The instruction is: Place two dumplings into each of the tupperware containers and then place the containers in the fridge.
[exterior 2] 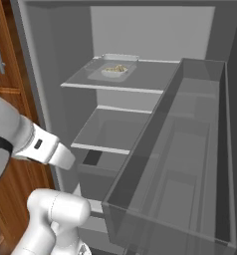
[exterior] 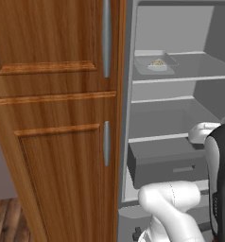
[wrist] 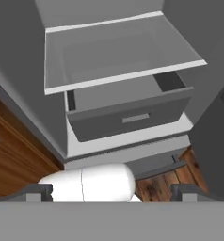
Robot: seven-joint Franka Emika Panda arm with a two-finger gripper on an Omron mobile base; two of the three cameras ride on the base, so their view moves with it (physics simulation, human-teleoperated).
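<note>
A shallow, translucent tupperware container point(exterior: 155, 64) with rounded corners sits on the upper glass shelf point(exterior 2: 140, 79) of the open fridge point(exterior: 180, 28), holding pale tan dumplings point(exterior 2: 118, 68). The gripper point(wrist: 111, 190) hangs empty, fingers spread wide, above the partly open grey drawer point(wrist: 128, 115).

open fridge point(exterior: 171, 28), tupperware container point(exterior: 156, 61) with dumplings point(exterior: 157, 62) on upper shelf point(exterior: 190, 71)

White arm point(exterior: 171, 208) bent low, fingers point(wrist: 38, 190) spread wide, holding nothing, pointing downward.
</note>
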